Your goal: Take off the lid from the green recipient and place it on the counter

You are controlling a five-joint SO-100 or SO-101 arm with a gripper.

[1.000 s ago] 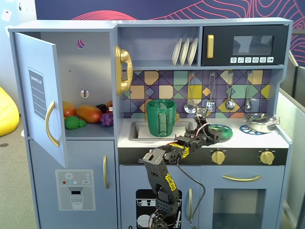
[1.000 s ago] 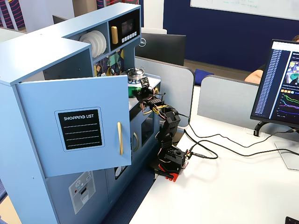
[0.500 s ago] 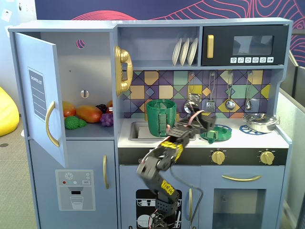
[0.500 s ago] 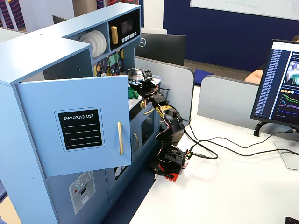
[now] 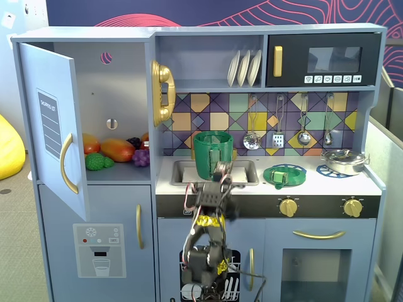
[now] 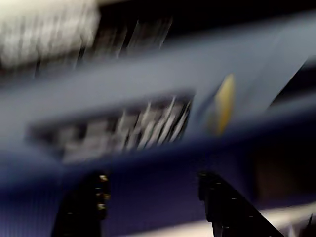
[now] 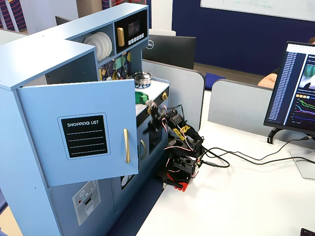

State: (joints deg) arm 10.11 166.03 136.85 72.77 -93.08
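Observation:
The green recipient [image 5: 213,154] stands in the recessed sink of the white counter [image 5: 318,186], its top open. The lid [image 5: 284,175] lies flat on the counter right of the sink, over a burner ring; its edge also shows in a fixed view [image 7: 141,97]. My gripper [image 5: 221,171] is in front of the counter's front edge, below the pot and apart from both. In the blurred wrist view my gripper [image 6: 153,200] is open and empty, facing the blue cabinet front and a yellow handle [image 6: 223,104].
A steel pan [image 5: 345,160] sits at the counter's right end. The fridge door [image 5: 53,126] stands open at the left, with toy fruit [image 5: 116,150] inside. Utensils [image 5: 277,129] hang on the back wall. Cables [image 7: 231,158] and a monitor [image 7: 294,88] are on the white desk.

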